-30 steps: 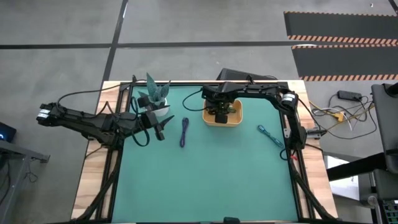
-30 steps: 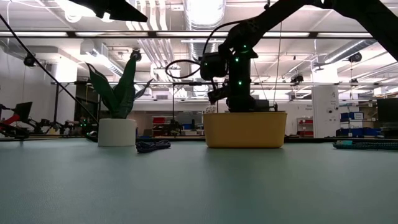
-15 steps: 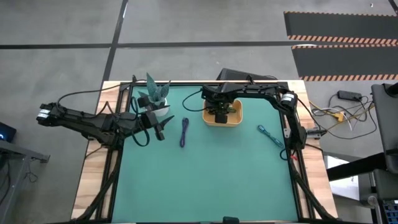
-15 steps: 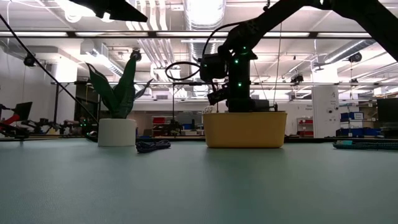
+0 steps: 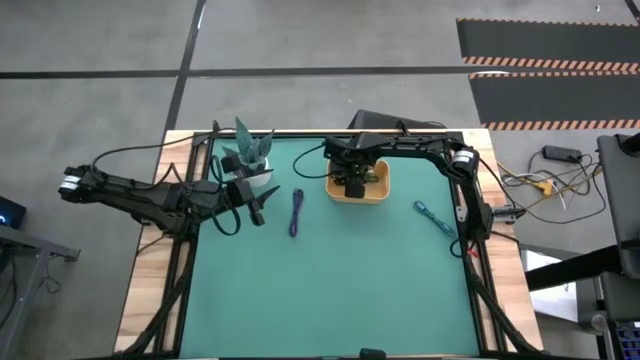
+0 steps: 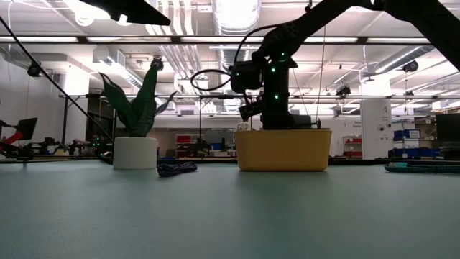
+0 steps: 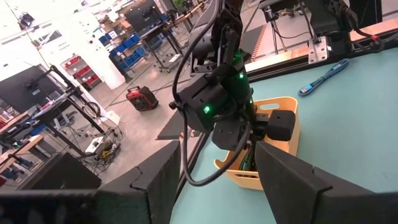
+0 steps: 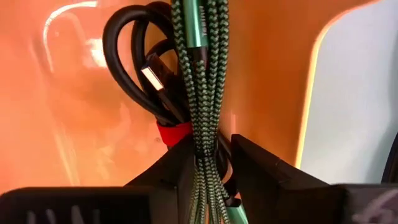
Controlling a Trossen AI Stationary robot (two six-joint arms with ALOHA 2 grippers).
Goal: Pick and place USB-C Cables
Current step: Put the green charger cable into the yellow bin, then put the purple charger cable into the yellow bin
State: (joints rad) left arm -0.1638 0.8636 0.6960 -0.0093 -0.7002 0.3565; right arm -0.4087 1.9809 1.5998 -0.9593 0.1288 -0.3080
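The orange tray [image 5: 381,196] stands at the table's far middle. My right gripper [image 5: 355,185] reaches down into it and is letting go of the green cable [image 8: 205,93]. The black cable with its red tie [image 8: 173,133] lies on the tray floor behind the green one. The dark blue cable [image 5: 296,213] lies flat on the mat left of the tray, and the teal cable [image 5: 435,217] lies flat to its right. My left gripper [image 5: 258,210] hovers open beside the plant pot, left of the blue cable. My right gripper is letting go of the green cable bundle between its two fingers [image 8: 181,168] partway along its length [image 8: 204,146], with the fingers across the strands. It comes from above, pointing down into the tray. The bundle runs on past the fingers over the black cable; whether it rests there I cannot tell.
A potted plant in a white pot [image 5: 248,160] stands at the far left, right beside my left gripper. The tray's walls [image 6: 283,150] surround my right gripper. Open green mat spreads over the near half of the table [image 5: 330,290].
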